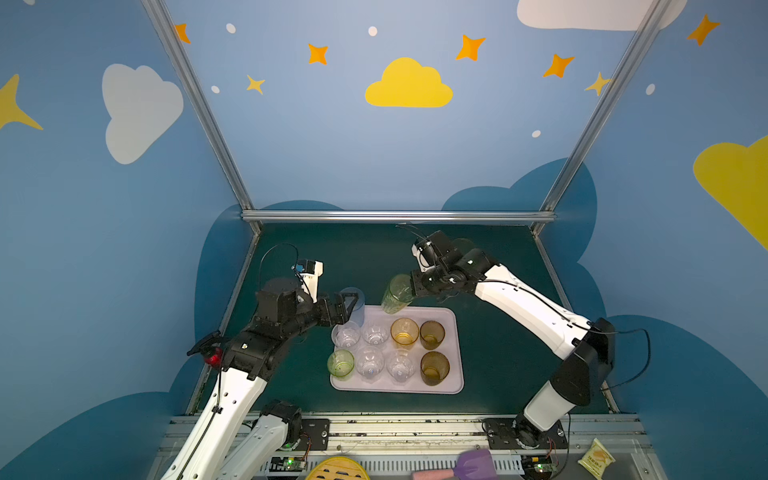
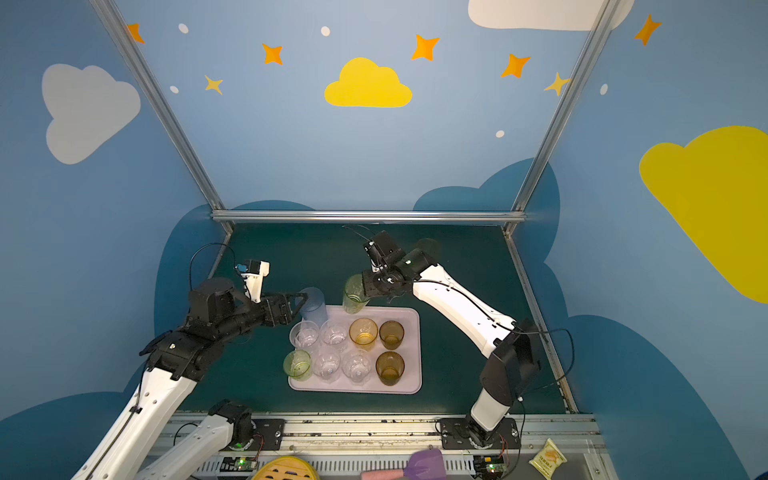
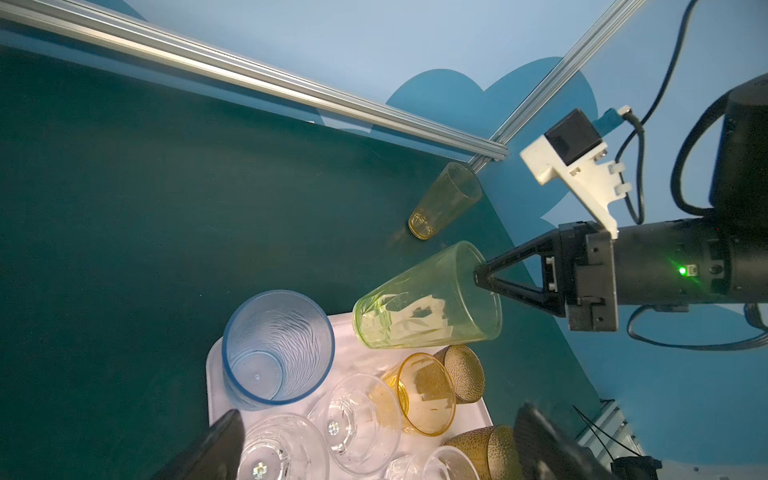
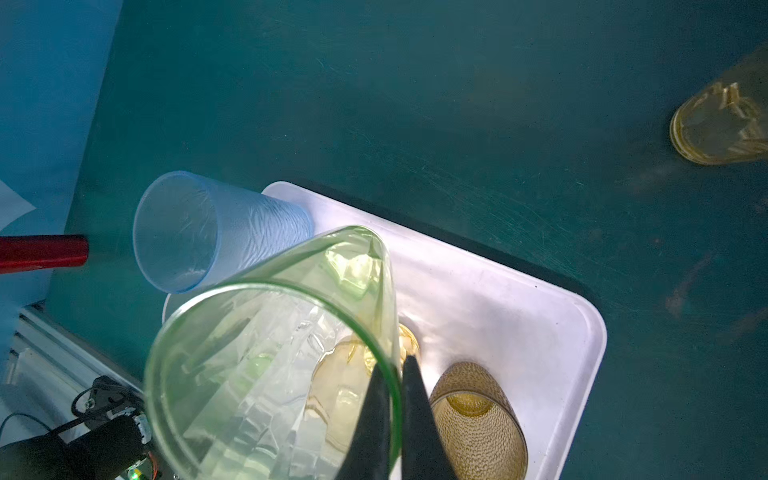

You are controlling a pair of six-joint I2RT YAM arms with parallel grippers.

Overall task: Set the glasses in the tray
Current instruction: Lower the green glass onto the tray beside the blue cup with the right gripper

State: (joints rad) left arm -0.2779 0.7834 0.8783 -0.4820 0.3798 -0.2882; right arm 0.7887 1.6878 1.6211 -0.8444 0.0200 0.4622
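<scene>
Green tabletop, cloud-painted walls: the right gripper, clamped on the rim of the tilted yellow-green tall glass over the lilac tray's far edge, should upright it before lowering. The left gripper gapes beside the pale blue glass.

Tabletop: dark green, matte.
Walls: blue, with painted clouds and stars.
Frame rail: aluminium, along the back edge.
Front ledge: yellow snack packet, purple scoop, yellow slotted disc, partly cut off.
</scene>
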